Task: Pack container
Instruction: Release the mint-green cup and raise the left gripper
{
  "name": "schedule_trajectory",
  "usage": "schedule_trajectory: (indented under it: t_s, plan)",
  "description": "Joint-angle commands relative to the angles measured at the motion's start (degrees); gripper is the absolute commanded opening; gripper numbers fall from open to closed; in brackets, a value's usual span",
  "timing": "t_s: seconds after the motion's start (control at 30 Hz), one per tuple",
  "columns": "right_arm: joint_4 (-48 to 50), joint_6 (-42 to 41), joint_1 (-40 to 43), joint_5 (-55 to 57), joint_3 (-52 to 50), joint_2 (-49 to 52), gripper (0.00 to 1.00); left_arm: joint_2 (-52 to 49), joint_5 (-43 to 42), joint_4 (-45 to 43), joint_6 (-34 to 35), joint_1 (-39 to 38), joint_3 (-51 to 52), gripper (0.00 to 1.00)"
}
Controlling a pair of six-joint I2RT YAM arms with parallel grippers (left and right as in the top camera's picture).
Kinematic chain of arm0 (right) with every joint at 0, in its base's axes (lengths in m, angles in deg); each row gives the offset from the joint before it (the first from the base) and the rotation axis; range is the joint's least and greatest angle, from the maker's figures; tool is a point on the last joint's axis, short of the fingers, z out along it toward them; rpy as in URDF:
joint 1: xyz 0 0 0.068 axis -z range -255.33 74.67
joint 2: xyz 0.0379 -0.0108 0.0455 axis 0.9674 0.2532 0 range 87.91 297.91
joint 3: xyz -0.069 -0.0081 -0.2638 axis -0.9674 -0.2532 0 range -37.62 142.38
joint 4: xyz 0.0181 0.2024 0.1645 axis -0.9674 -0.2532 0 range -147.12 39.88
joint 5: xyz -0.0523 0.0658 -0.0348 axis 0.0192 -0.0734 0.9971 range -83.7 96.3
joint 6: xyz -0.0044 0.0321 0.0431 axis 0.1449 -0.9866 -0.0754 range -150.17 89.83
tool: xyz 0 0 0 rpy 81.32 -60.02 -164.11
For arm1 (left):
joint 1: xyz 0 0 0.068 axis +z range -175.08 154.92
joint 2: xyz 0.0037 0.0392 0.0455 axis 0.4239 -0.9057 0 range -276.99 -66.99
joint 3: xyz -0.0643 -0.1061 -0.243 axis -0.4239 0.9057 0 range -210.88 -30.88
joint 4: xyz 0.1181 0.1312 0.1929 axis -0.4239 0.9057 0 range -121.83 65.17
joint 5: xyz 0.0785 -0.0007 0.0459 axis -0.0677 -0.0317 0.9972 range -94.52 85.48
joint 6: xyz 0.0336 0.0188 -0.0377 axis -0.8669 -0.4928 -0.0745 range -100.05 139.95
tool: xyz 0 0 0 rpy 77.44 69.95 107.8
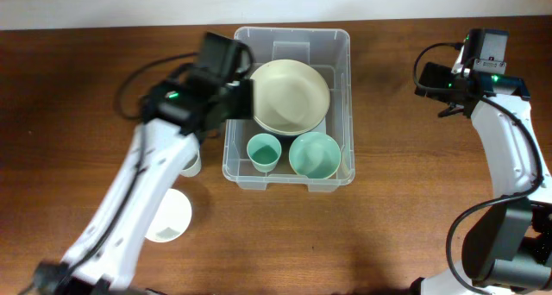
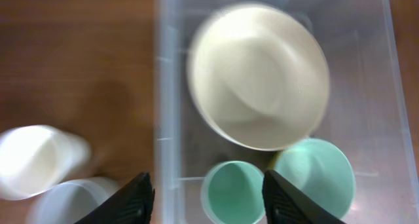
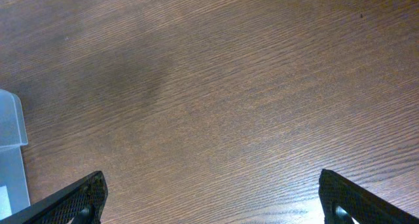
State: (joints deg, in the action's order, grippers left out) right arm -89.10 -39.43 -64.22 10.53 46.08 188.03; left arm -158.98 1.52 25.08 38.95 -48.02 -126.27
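The clear plastic container (image 1: 345, 88) stands at the back middle of the table. It holds a cream bowl (image 1: 291, 95), a green cup (image 1: 263, 151) and a green bowl (image 1: 315, 154). My left gripper (image 1: 235, 86) is open and empty, hovering over the container's left wall. In the left wrist view (image 2: 208, 201) its fingers straddle that wall (image 2: 167, 119), with the green cup (image 2: 234, 192), green bowl (image 2: 319, 173) and cream bowl (image 2: 258, 76) beyond. My right gripper (image 1: 435, 81) is open and empty over bare table at the right, also shown in the right wrist view (image 3: 213, 201).
Three white cups stand on the table left of the container: one (image 1: 190, 164) beside my left arm, one under it and a larger one (image 1: 168, 216) nearer the front; the first two show in the left wrist view (image 2: 36, 160) (image 2: 69, 201). The container's corner (image 3: 12, 129) shows at the right wrist view's left edge.
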Motion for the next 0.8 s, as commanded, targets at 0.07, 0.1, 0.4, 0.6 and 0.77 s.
schedule_trajectory:
  t_s: [0.07,0.1,0.4,0.6,0.77]
  plan:
    - [0.2,-0.5,0.2,0.5,0.6,-1.4,0.99,5.8,7.5,3.4,-0.1,7.1,-1.0,0.57]
    - [0.2,-0.5,0.2,0.5,0.6,-1.4,0.99,6.3,7.5,4.0,0.8,9.0,-1.0,0.57]
    - [0.2,-0.5,0.2,0.5,0.6,-1.4,0.99,4.5,4.5,9.6,3.9,24.7,-1.0,0.65]
    - [0.2,-0.5,0.2,0.5,0.6,-1.4,0.99,-0.3,-0.6,9.1,3.9,27.7,-0.4,0.65]
    - [0.2,-0.5,0.2,0.5,0.6,-1.4,0.99,-5.6,-0.7,9.2,3.9,27.6,-0.3,0.65]
